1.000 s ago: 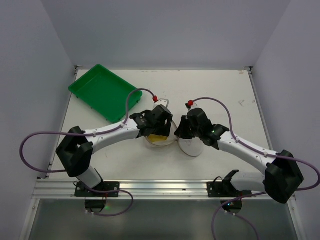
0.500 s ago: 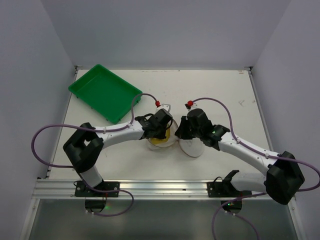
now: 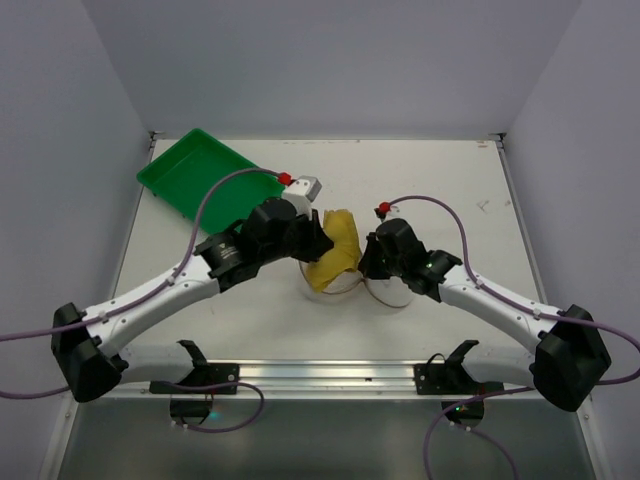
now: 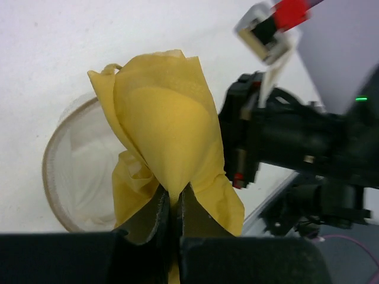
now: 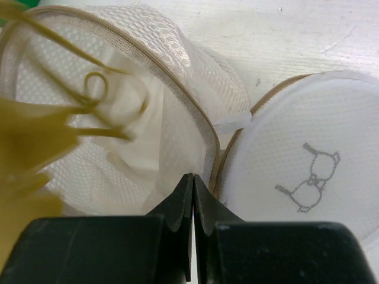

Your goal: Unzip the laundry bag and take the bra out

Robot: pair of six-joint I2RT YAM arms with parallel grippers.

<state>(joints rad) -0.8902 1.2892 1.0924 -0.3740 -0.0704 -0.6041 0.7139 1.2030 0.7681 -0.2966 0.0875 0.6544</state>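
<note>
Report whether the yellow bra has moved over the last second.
Yes. The mustard-yellow fabric bra, pinched in the left tool, has lifted out of the round white mesh laundry bag, toward the green plastic tray.

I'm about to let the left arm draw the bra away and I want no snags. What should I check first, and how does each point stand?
1. Left gripper shut on the bra: ok.
2. Laundry bag unzipped, lid lying open beside it: ok.
3. Bra clear of the bag: not ok, its straps trail inside the opening.
4. Right gripper pinning the bag: cannot tell. Its jaws are shut at the rim, but the pinch itself is hidden.
5. Green tray apart from both arms: ok.
</note>
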